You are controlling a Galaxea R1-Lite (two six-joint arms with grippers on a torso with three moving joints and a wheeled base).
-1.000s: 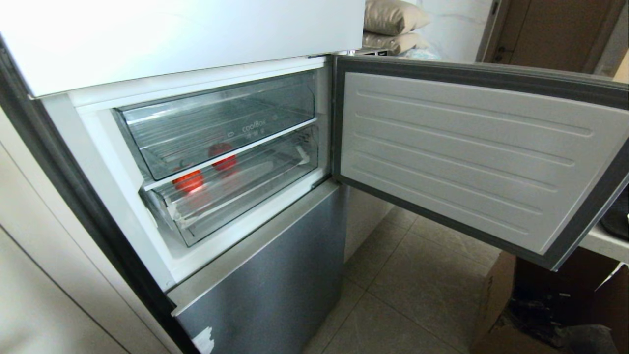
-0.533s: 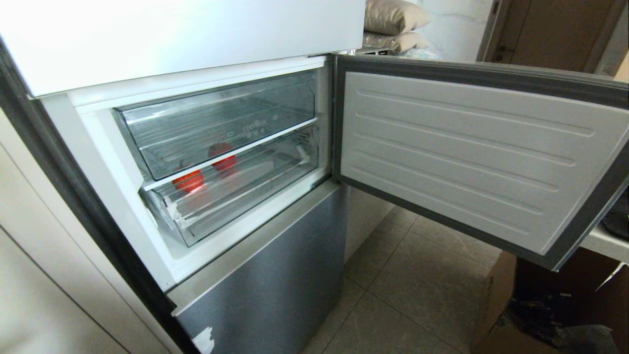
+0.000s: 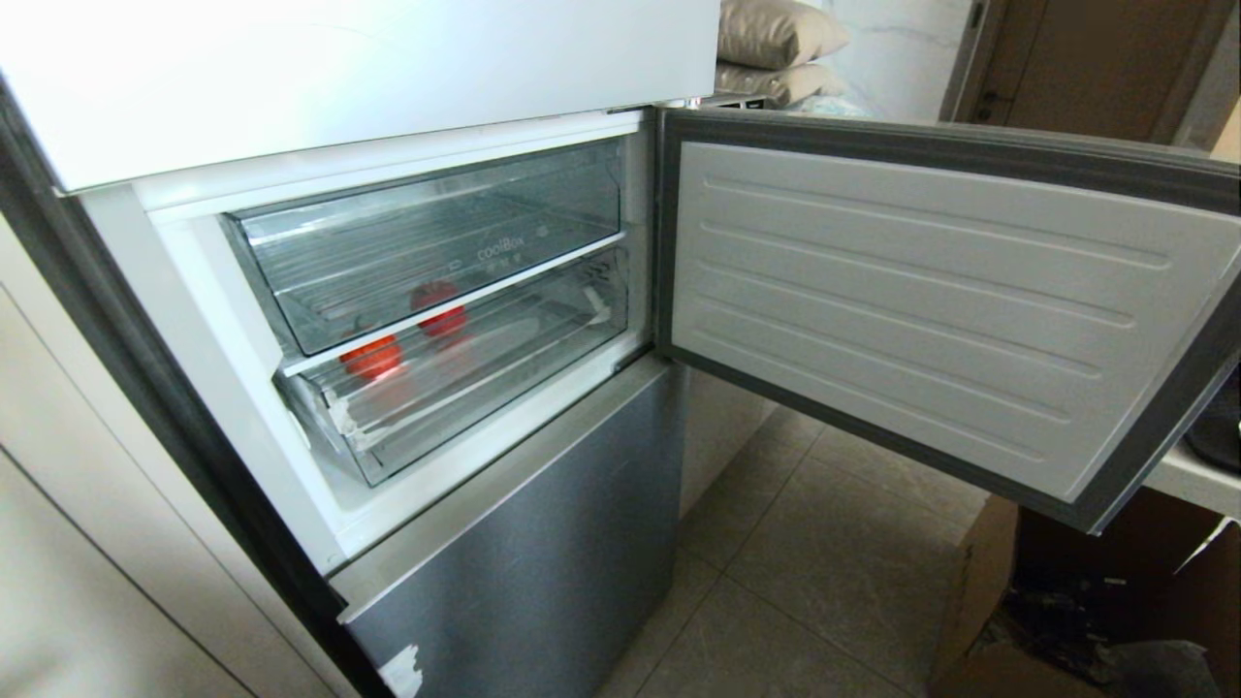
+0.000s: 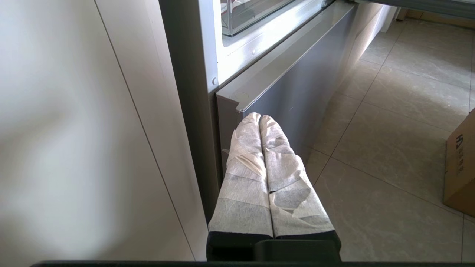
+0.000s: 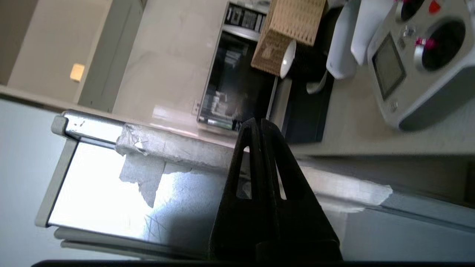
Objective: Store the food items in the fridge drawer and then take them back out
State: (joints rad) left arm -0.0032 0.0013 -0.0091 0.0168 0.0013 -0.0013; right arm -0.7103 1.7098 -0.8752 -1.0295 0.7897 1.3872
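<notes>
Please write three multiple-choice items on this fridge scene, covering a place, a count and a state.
1. Where are the red fruits?
A) behind the clear drawer fronts
B) on the floor
C) on the door

2. How many red fruits show?
A) one
B) two
C) four

3. How is the fridge door?
A) shut
B) removed
C) swung open

Answers: 1 A, both sit inside the compartment behind clear plastic. 2 B, a second fruit lies further back. 3 C, its ribbed inner panel faces outward.
</notes>
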